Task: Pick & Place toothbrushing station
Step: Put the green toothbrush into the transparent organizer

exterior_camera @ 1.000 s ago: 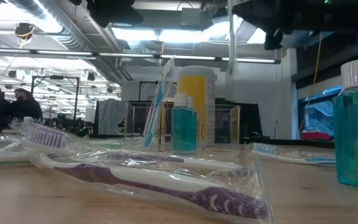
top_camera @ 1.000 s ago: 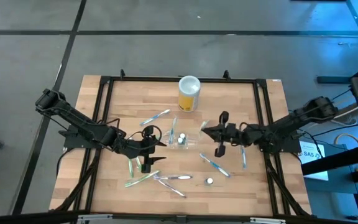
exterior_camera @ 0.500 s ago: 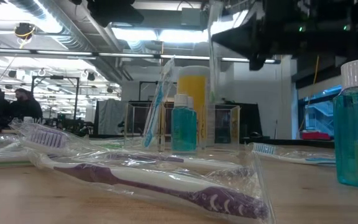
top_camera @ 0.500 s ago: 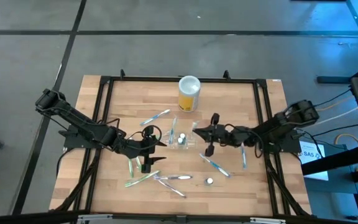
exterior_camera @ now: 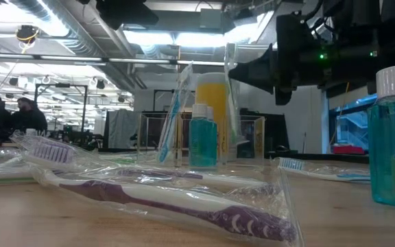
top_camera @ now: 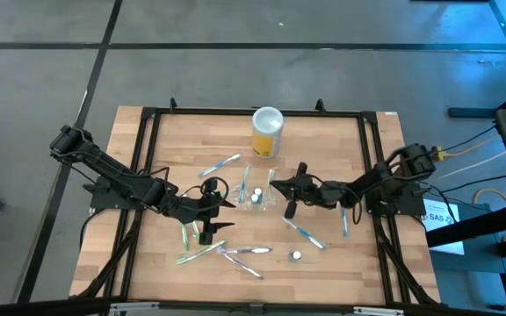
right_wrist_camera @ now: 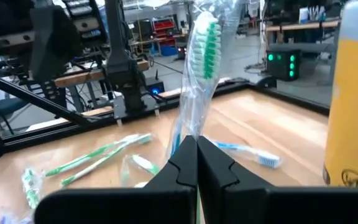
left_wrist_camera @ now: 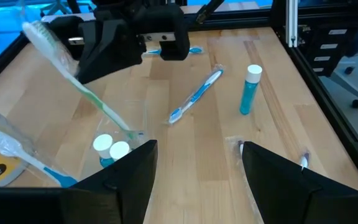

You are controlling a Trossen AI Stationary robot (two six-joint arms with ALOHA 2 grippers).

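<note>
The yellow canister (top_camera: 267, 132) stands at twelve o'clock on the table (top_camera: 165, 140); its label print is too small to read. At centre sits the clear toothbrushing station (top_camera: 257, 195), holding two small blue bottles (left_wrist_camera: 110, 149). The right gripper (top_camera: 279, 187) is clamped on a wrapped green toothbrush (right_wrist_camera: 202, 68) just above it. The left gripper (top_camera: 220, 215) waits at eight o'clock, fingers apart.

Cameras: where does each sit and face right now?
High: overhead, straight down on the table; both arms show.
Low: table height, facing the room; right gripper up high.
Left wrist: past the open left gripper, toward the right arm.
Right wrist: past its shut gripper, holding the green toothbrush.
Shared: low and both wrist views show that toothbrush.
</note>
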